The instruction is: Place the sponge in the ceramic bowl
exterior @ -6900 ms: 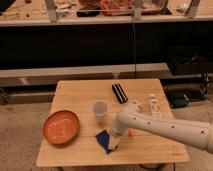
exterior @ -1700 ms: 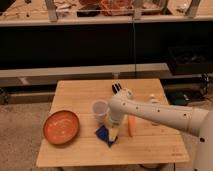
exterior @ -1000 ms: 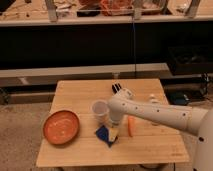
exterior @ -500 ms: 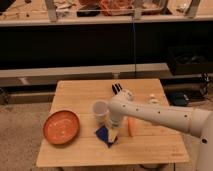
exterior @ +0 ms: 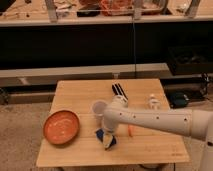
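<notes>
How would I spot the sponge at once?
On the wooden table, look just in front of the white cup, at the end effector. The sponge is the small dark-blue block with a pale face, unlike the slim orange stick beside it.

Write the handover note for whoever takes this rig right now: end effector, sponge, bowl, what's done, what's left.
End effector: low over the front middle of the wooden table, right at the sponge. It is open and has no grip.
Sponge: lies on the table just in front of the translucent cup, to the right of the bowl.
Ceramic bowl: front left of the table, nothing in it.
Done: the arm is positioned at the sponge; the sponge is not yet in the bowl.
Left: grasp the sponge, lift, carry left over the bowl, release. Mind the cup and the orange stick close by.
</notes>
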Action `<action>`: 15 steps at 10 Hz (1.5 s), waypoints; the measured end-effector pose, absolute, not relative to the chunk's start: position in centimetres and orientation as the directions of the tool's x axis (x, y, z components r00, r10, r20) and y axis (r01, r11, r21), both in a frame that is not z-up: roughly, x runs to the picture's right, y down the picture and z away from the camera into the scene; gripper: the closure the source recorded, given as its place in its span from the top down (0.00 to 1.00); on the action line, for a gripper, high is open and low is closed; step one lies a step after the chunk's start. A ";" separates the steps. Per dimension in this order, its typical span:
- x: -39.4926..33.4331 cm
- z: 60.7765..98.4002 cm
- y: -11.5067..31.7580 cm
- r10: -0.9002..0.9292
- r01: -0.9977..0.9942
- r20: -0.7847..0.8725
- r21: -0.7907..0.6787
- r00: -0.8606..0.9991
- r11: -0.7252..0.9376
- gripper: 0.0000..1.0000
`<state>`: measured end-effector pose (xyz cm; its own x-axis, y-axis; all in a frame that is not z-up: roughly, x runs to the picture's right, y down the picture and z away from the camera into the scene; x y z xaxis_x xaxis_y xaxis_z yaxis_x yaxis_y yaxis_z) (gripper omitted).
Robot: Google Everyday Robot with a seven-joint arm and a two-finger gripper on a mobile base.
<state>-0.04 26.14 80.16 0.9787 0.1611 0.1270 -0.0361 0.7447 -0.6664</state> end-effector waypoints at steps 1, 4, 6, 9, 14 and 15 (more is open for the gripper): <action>0.0 80.3 26.1 0.168 -0.040 0.128 -0.668 0.977 0.743 0.80; 0.1 80.9 26.2 0.241 -0.095 0.122 -0.682 0.963 0.726 0.80; 0.1 81.1 26.8 0.293 -0.156 0.092 -0.675 0.952 0.721 0.80; -1.0 81.4 27.8 0.304 -0.178 0.075 -0.671 0.950 0.720 0.68; -1.7 81.1 27.5 0.304 -0.166 0.092 -0.672 0.948 0.722 0.17; -1.7 80.9 27.5 0.297 -0.161 0.091 -0.673 0.950 0.721 0.08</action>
